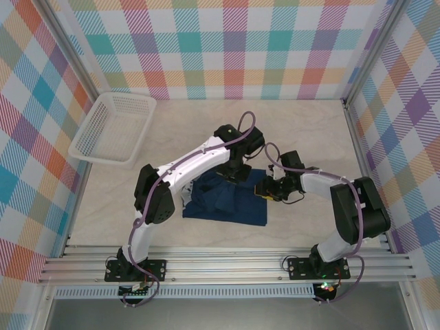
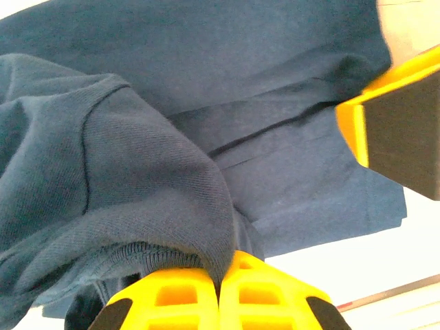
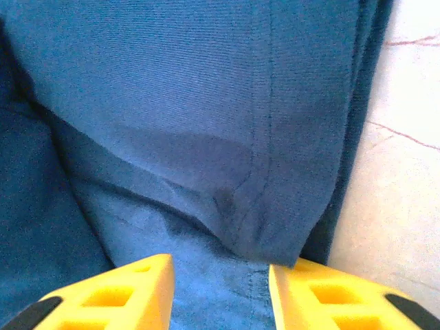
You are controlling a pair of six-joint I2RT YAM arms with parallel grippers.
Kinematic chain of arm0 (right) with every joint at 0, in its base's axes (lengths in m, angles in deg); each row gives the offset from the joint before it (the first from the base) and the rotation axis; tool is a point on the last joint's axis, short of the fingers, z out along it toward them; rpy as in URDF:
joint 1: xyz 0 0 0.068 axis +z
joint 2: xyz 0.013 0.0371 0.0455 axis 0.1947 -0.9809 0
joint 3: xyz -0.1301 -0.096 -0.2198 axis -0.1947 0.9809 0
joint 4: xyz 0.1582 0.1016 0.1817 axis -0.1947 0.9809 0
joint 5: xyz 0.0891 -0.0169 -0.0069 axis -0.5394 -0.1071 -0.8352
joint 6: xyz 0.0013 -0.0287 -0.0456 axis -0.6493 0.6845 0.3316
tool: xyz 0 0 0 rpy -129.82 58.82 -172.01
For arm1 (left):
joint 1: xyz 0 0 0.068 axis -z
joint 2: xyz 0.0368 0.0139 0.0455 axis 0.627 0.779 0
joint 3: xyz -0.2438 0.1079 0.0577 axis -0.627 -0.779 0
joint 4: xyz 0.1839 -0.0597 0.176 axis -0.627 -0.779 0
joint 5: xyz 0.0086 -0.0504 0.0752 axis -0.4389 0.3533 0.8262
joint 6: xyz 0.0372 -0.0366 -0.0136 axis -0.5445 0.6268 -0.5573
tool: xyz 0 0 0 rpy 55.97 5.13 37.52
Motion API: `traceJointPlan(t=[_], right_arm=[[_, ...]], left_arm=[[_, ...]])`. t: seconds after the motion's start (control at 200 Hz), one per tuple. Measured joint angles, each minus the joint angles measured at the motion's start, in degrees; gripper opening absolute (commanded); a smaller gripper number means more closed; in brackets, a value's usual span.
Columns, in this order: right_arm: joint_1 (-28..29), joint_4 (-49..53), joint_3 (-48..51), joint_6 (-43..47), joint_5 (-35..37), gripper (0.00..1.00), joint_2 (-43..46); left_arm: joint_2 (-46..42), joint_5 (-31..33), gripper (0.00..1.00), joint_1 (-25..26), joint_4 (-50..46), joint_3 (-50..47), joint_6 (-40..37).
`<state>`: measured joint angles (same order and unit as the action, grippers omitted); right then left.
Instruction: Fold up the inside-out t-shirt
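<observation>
The inside-out t-shirt (image 1: 227,204) is a dark navy bundle, partly folded, lying mid-table between the two arms. My left gripper (image 1: 237,172) is at its far edge. In the left wrist view this gripper (image 2: 220,275) is shut on a bunched fold of the t-shirt (image 2: 206,103) beside a ribbed hem. My right gripper (image 1: 267,189) is at the shirt's right edge. In the right wrist view its jaws (image 3: 220,289) stand apart with a seamed layer of the t-shirt (image 3: 206,103) lying between them. One of its yellow fingers (image 2: 399,130) shows in the left wrist view.
A white mesh basket (image 1: 113,127) stands at the far left of the pale table (image 1: 309,137). Checked walls close in the back and both sides. The metal rail (image 1: 227,265) with the arm bases runs along the near edge.
</observation>
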<state>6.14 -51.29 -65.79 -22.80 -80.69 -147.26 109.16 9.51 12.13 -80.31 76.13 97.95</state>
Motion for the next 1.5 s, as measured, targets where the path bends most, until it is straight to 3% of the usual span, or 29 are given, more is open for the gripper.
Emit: traceJointPlan(t=[0.37, 0.595, 0.8, 0.95, 1.05, 1.21, 1.31, 1.5], right_arm=[[0.0, -1.8, 0.0, -0.6, -1.3, 0.37, -1.5], [0.0, -1.8, -0.1, -0.6, -1.7, 0.47, -1.2], [-0.1, 2.8, -0.2, -0.6, 3.0, 0.51, 3.8], [-1.0, 7.6, 0.2, -1.0, 9.2, 0.52, 11.1], [-1.7, 10.1, 1.9, -1.9, 13.8, 0.54, 17.6], [-1.2, 12.1, 5.8, -2.9, 17.4, 0.59, 28.1], [2.9, 11.8, 7.3, -2.4, 18.1, 0.63, 33.4], [17.0, 7.0, 5.1, 2.8, 21.6, 0.75, 30.3]], left_arm=[[0.0, -6.4, 0.0, 0.4, 5.0, -2.8, -1.8], [0.0, -8.0, 0.0, 0.4, 6.7, -4.4, -2.4], [1.2, -7.6, 0.22, 0.4, 9.2, -4.3, -2.3], [2.3, -8.3, 0.5, 0.4, 12.2, -4.3, -3.1], [2.1, -9.0, 0.62, 0.4, 14.3, -4.3, -3.5], [-2.3, -10.8, 0.67, -0.5, 19.0, -8.9, -4.5], [-10.1, -11.8, 0.67, -2.4, 22.4, -17.2, -4.5], [-25.9, -14.1, 0.67, -16.2, 28.3, -35.3, -1.6]])
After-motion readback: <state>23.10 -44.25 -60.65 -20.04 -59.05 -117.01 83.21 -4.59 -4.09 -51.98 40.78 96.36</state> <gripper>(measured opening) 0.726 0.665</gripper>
